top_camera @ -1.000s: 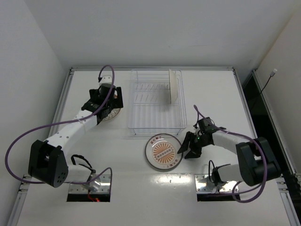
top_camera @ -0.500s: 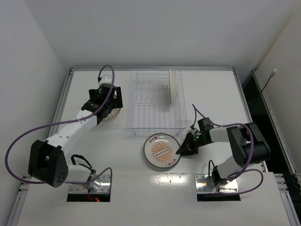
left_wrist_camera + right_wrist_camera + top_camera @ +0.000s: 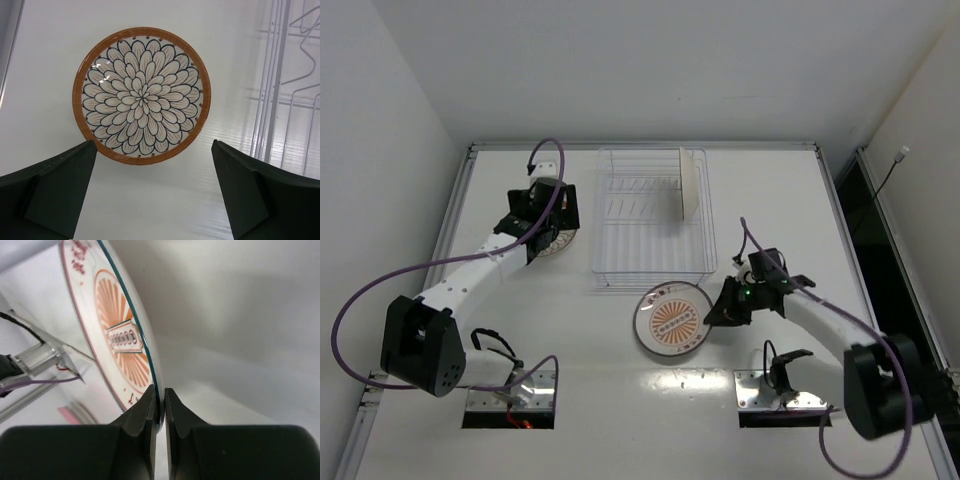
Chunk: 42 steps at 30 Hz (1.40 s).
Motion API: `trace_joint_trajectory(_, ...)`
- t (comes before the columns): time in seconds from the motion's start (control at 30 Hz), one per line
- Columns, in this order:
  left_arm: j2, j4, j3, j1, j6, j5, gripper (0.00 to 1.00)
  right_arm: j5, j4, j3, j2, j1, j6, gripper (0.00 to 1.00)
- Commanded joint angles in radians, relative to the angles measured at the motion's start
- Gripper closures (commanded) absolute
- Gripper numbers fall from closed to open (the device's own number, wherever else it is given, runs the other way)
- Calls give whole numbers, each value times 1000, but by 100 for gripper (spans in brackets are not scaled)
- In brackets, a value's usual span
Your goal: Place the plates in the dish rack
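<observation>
A sunburst plate lies in front of the dish rack. My right gripper is shut on its right rim. In the right wrist view the fingers pinch the plate's edge, and the plate stands tilted. A second plate stands upright at the rack's right side. My left gripper is open above a third plate left of the rack. The left wrist view shows this plate with a petal pattern and an orange rim, flat on the table, just beyond the gripper.
The rack's wire side is at the right of the left wrist view. The table has raised rails along its left edge and right edge. Two mounting plates sit at the near edge.
My right gripper moved from beside the sunburst plate onto its right rim and shut on it. The plate has shifted slightly right. The left arm has not moved.
</observation>
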Motion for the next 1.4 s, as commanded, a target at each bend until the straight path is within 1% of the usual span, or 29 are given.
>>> trace_joint_trajectory(0.0, 1, -7, 36, -8, 0, -46, 0, 137, -233, 60, -201, 31, 3, 100)
trace_joint_trajectory(0.03, 11, -7, 45, -8, 0, -66, 0, 184, -277, 85, -294, 31, 3, 100)
trace_joint_trajectory(0.07, 11, -18, 45, -8, 0, -67, 0, 203, -363, 138, -325, 43, 3, 100)
trace_joint_trajectory(0.13, 11, -18, 56, -8, -11, -79, 0, 243, -431, 223, -376, 54, 3, 100)
trace_joint_trajectory(0.17, 11, -18, 56, -8, -11, -79, 0, 255, -481, 255, -387, 63, 3, 100)
trace_joint_trajectory(0.2, 11, -18, 56, -8, -11, -79, 0, 284, -503, 325, -387, 72, 3, 100)
trace_joint_trajectory(0.27, 11, -27, 56, -8, -11, -79, 0, 333, -556, 407, -387, 81, -6, 100)
trace_joint_trajectory(0.3, 11, -27, 56, -8, -20, -88, 0, 352, -576, 494, -367, 92, -6, 100)
trace_joint_trajectory(0.37, 11, -27, 56, -8, -20, -88, 0, 402, -587, 582, -343, 104, -15, 100)
trace_joint_trajectory(0.4, 11, -27, 56, -8, -20, -97, 0, 421, -603, 672, -309, 115, -16, 100)
trace_joint_trajectory(0.47, 11, -27, 56, -8, -20, -97, 0, 476, -615, 760, -267, 127, -25, 100)
trace_joint_trajectory(0.5, 11, -27, 56, -8, -20, -97, 0, 488, -624, 831, -226, 128, -25, 100)
trace_joint_trajectory(0.6, 11, -27, 56, -8, -20, -106, 0, 556, -609, 945, -163, 149, -48, 100)
trace_joint_trajectory(0.63, 11, -27, 56, -8, -20, -106, 0, 614, -609, 976, -110, 163, -48, 100)
trace_joint_trajectory(0.7, 11, -27, 56, -8, -20, -106, 0, 677, -598, 1080, -42, 173, -75, 100)
trace_joint_trajectory(0.73, 11, -27, 56, -8, -20, -106, 0, 758, -598, 1120, -7, 187, -75, 100)
trace_joint_trajectory(0.77, 11, -27, 56, -8, -20, -106, 0, 796, -598, 1198, 62, 187, -86, 100)
trace_joint_trajectory(0.8, 11, -27, 56, -8, -20, -106, 0, 836, -598, 1241, 96, 201, -98, 100)
trace_joint_trajectory(0.83, 11, -27, 56, -8, -29, -106, 0, 920, -609, 1286, 130, 201, -98, 100)
trace_joint_trajectory(0.87, 11, -27, 56, -8, -29, -96, 0, 962, -609, 1368, 160, 227, -111, 100)
trace_joint_trajectory(0.93, 2, -27, 56, -8, -29, -96, 0, 1052, -609, 1450, 254, 239, -135, 100)
trace_joint_trajectory(0.97, 2, -27, 56, -8, -29, -84, 0, 1082, -623, 1528, 289, 255, -144, 100)
trace_joint_trajectory(1.0, 2, -27, 56, -8, -29, -83, 0, 1137, -635, 1568, 362, 255, -153, 100)
trace_joint_trajectory(1.13, -7, -27, 56, -8, -29, -83, 0, 1211, -644, 1696, 501, 301, -164, 100)
trace_joint_trajectory(1.27, -7, -27, 56, -8, -29, -83, 0, 1309, -623, 1746, 576, 371, -212, 100)
trace_joint_trajectory(1.3, -7, -27, 56, -8, -29, -83, 0, 1344, -623, 1789, 596, 381, -245, 100)
trace_joint_trajectory(1.37, -7, -27, 56, -8, -29, -83, 0, 1407, -653, 1841, 636, 408, -261, 100)
